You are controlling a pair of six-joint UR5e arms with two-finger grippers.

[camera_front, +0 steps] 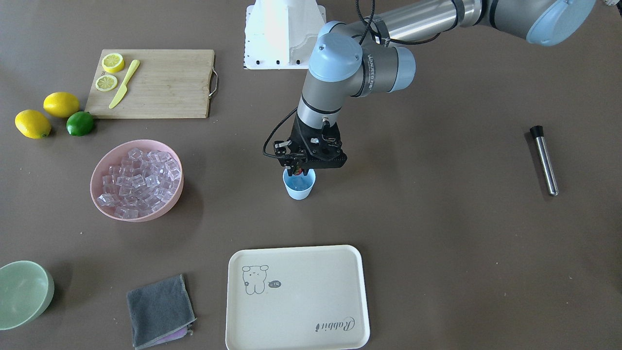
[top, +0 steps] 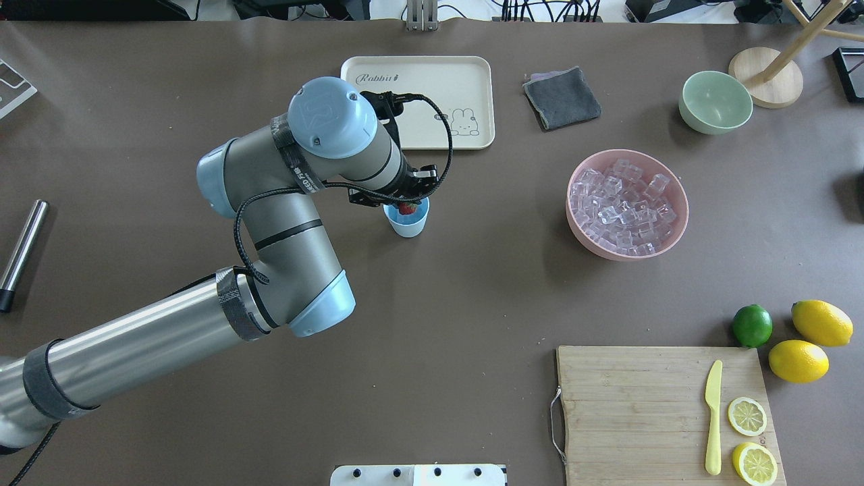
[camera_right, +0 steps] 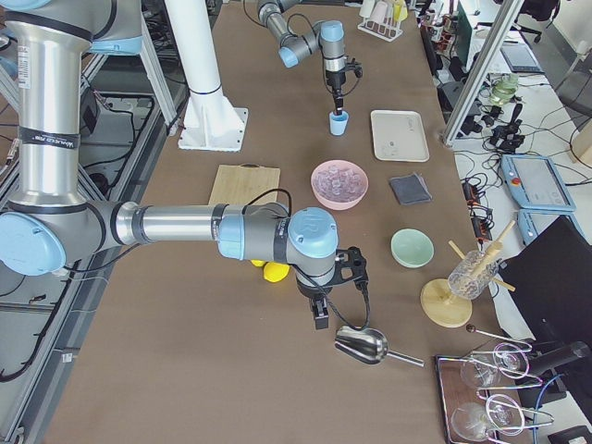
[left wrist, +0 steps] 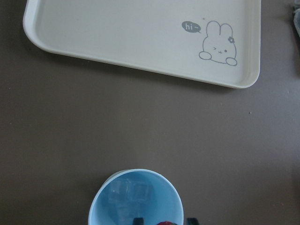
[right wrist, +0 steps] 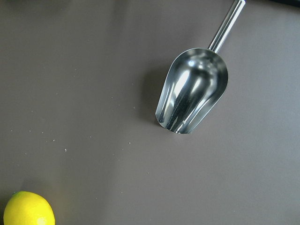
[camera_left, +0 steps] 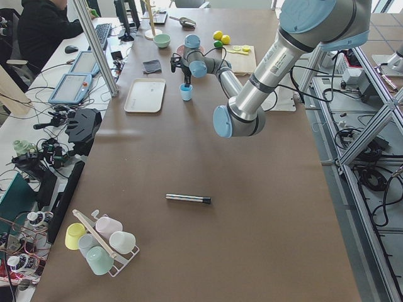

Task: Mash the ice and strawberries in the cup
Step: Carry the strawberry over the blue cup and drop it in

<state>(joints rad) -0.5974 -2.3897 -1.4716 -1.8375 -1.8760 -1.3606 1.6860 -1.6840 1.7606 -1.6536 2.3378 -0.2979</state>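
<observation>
The pale-blue cup (camera_front: 299, 188) stands at mid-table, just short of the cream tray. My left gripper (camera_front: 297, 170) hangs straight over its mouth, fingers dipping to the rim, shut on a small red strawberry (top: 407, 208). In the left wrist view, clear ice cubes (left wrist: 129, 193) lie at the bottom of the cup (left wrist: 112, 206), and the strawberry's red top shows between my fingertips (left wrist: 137, 220). More ice (camera_front: 138, 182) fills a pink bowl (camera_front: 99, 167). My right gripper (camera_right: 320, 319) shows only in the exterior right view, near a lemon; I cannot tell whether it is open or shut.
A cream tray (camera_front: 296, 296), a grey cloth (camera_front: 159, 311) and a pale-green bowl (camera_front: 22, 291) lie nearby. A cutting board (camera_front: 155, 82) holds lemon slices and a yellow knife, with lemons and a lime (camera_front: 79, 123) beside it. A metal muddler (camera_front: 544, 160) and a steel scoop (right wrist: 192, 93) lie apart.
</observation>
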